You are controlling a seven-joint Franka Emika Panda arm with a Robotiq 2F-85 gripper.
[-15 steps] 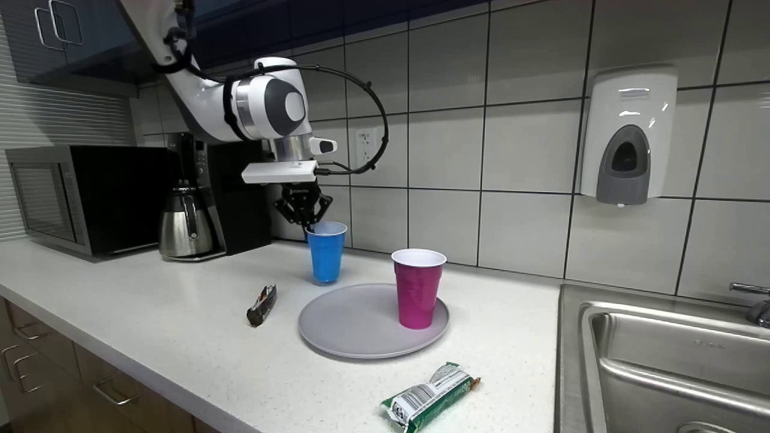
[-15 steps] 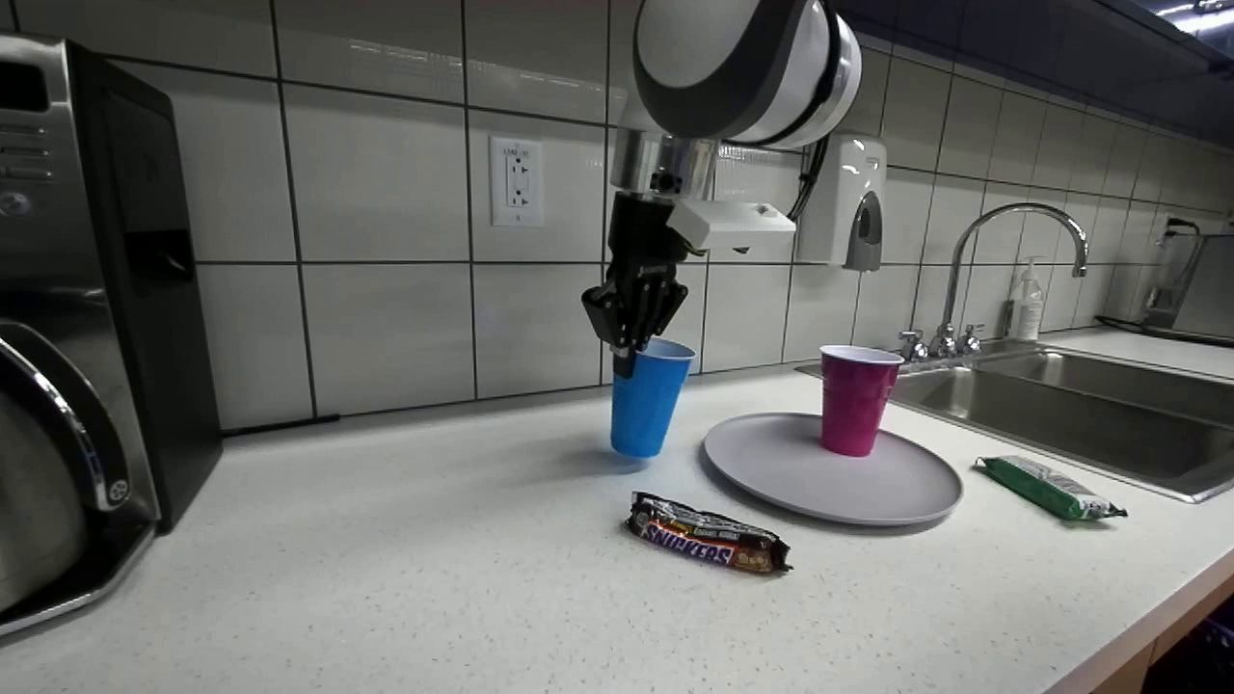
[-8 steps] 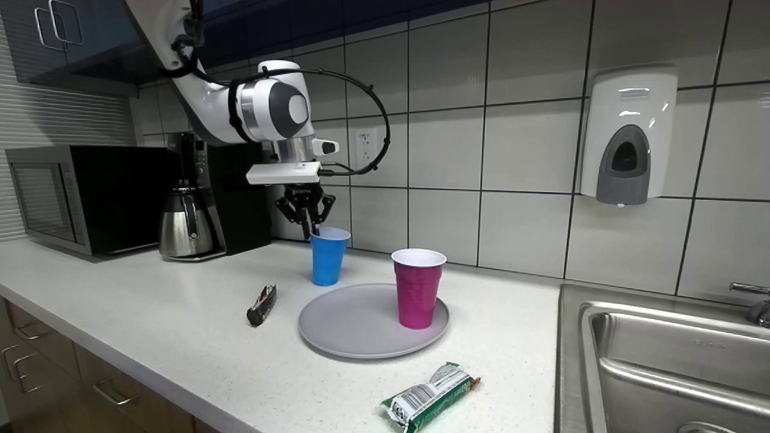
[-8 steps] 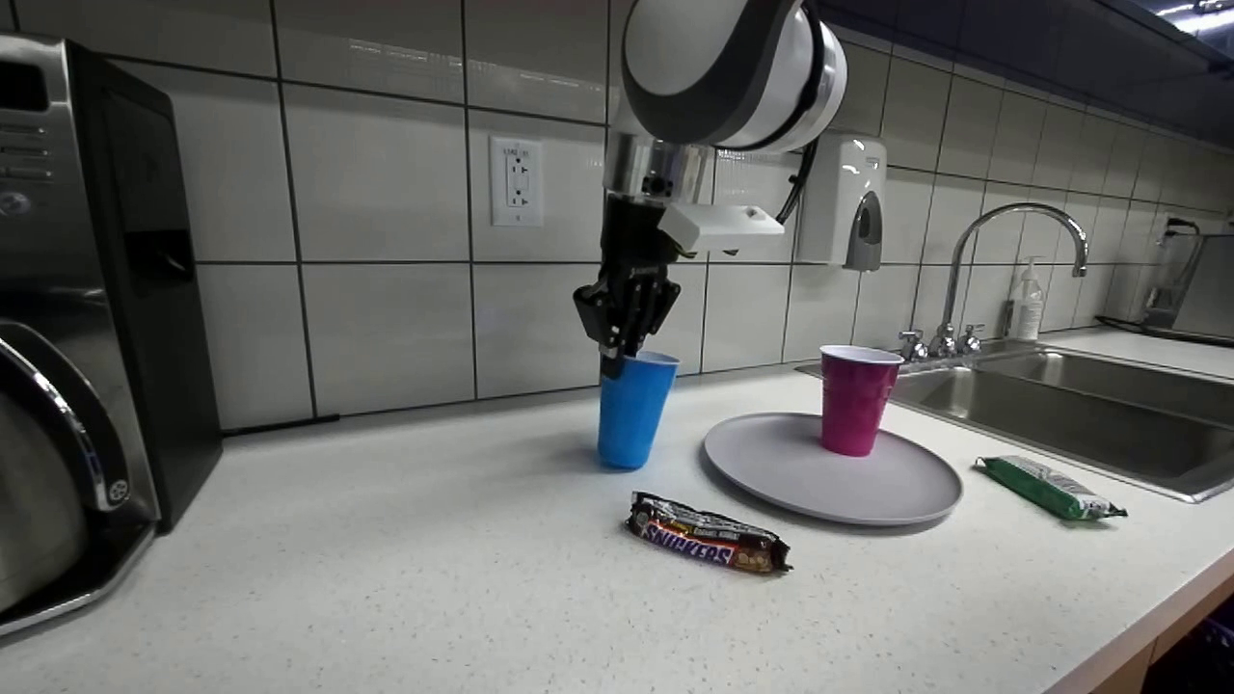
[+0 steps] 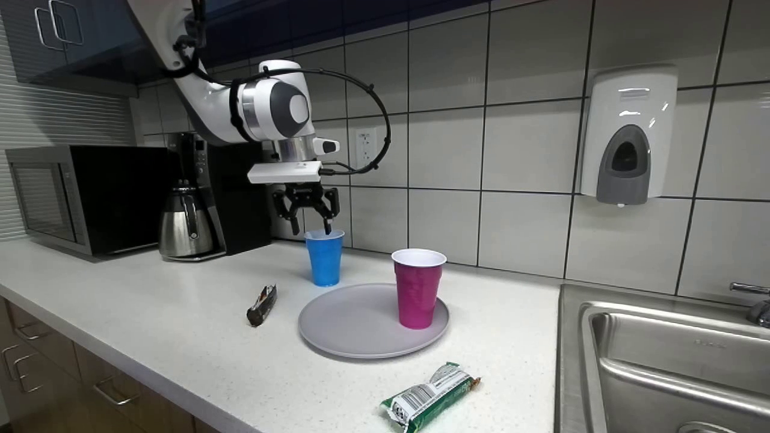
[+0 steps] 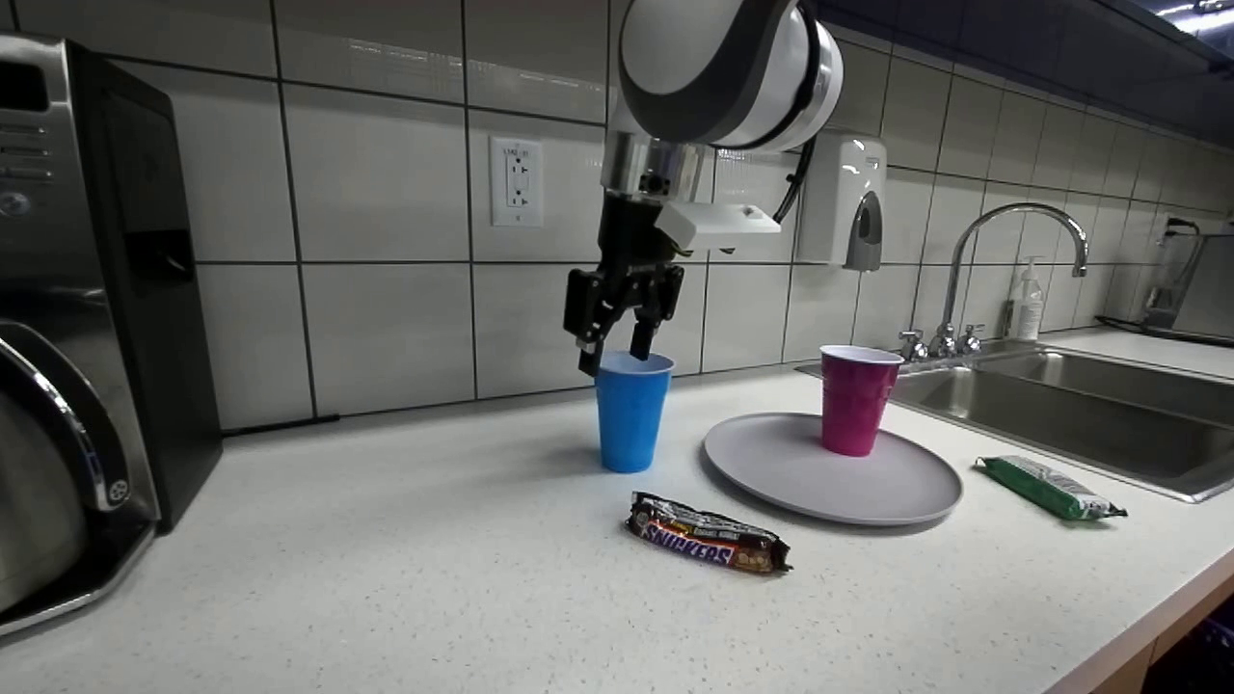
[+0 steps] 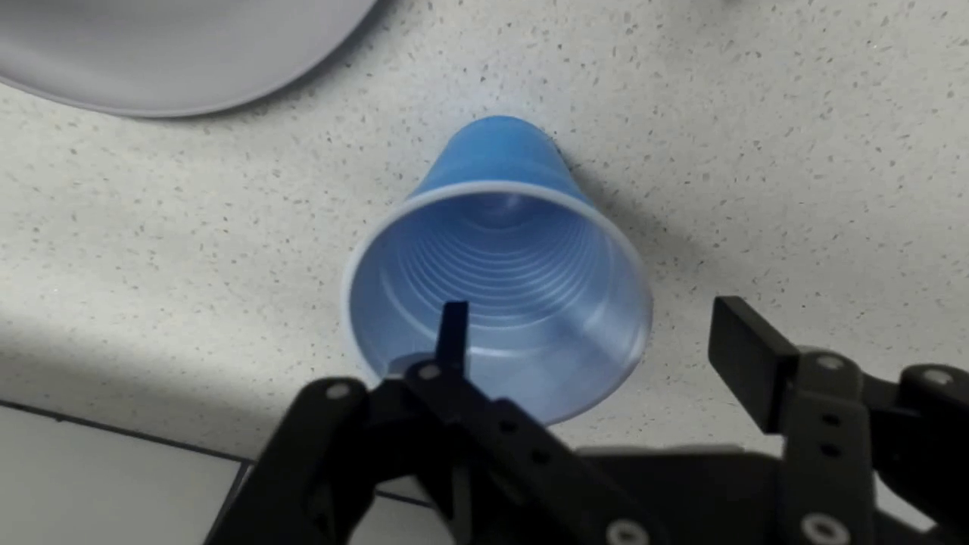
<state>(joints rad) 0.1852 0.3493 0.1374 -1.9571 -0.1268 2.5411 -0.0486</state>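
The gripper (image 5: 311,228) stood with its jaws spread apart and gripping nothing, one finger over the mouth of the blue cup (image 6: 631,424) and the other outside its rim; whether either touched it was unclear. With no grip on it, the cup relied on its own base alone to stand upright on the counter (image 6: 386,540), near the gray plate (image 6: 771,467), whose flat surface supported the magenta cup (image 6: 856,410).

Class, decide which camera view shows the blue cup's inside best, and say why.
The wrist view: it looks down into the blue cup, showing its ridged inside, though one gripper finger blocks part. Both exterior views show mainly its blue outside, plus a sliver of inside.
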